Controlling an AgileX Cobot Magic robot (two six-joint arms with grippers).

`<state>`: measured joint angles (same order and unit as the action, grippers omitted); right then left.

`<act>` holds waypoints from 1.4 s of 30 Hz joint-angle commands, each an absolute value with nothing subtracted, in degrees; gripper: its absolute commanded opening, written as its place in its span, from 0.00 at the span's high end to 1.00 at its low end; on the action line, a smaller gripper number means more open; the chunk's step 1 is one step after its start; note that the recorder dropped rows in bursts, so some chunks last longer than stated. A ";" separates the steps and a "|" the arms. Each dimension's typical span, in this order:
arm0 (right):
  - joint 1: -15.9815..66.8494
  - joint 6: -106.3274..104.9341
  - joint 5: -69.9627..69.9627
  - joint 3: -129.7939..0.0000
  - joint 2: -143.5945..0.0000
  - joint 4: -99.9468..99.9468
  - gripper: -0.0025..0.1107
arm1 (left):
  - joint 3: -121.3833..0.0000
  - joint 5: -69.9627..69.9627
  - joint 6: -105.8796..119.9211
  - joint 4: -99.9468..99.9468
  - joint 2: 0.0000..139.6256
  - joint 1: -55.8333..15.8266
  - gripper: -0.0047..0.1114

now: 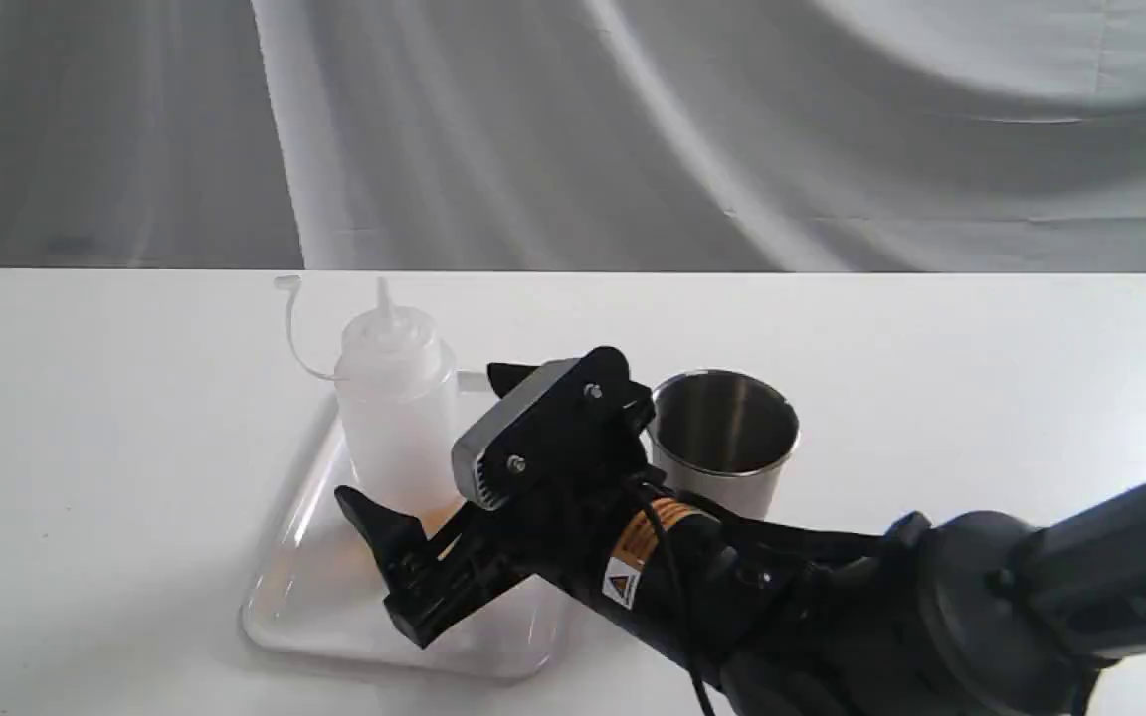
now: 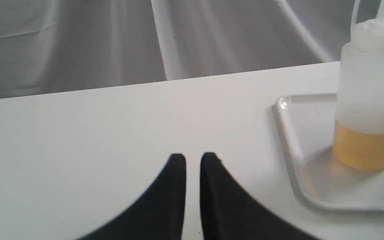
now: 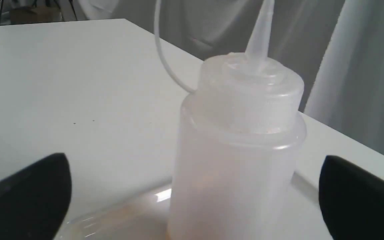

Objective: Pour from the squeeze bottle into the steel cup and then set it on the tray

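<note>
The squeeze bottle (image 1: 394, 398) stands upright on the white tray (image 1: 319, 602), with amber liquid low in it (image 2: 363, 146) and its tethered cap (image 1: 286, 283) hanging off to the side. My right gripper (image 1: 429, 438) is open, its fingers wide on either side of the bottle (image 3: 238, 150) and not touching it. The steel cup (image 1: 722, 438) stands upright on the table just right of the tray, behind the right wrist. My left gripper (image 2: 193, 156) is shut and holds nothing, over bare table to the side of the tray's rim (image 2: 292, 140).
The white table (image 1: 981, 338) ends at a far edge in front of a grey draped cloth (image 1: 633, 119). The right arm (image 1: 931, 607) reaches in from the lower right, across the front of the cup.
</note>
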<state>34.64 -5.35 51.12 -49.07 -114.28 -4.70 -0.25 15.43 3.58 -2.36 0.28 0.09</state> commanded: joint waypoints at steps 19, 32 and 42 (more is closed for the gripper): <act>34.87 -6.42 52.45 -30.31 -92.34 -5.39 0.05 | 0.00 15.03 3.48 -2.49 0.00 0.03 0.89; 34.87 -6.42 47.09 -21.01 -73.08 -5.39 0.05 | 0.00 15.03 3.48 -2.49 0.00 0.00 0.89; 34.87 -6.42 28.09 -20.43 -58.00 -5.39 0.05 | 0.00 15.03 3.48 -2.49 0.00 0.00 0.89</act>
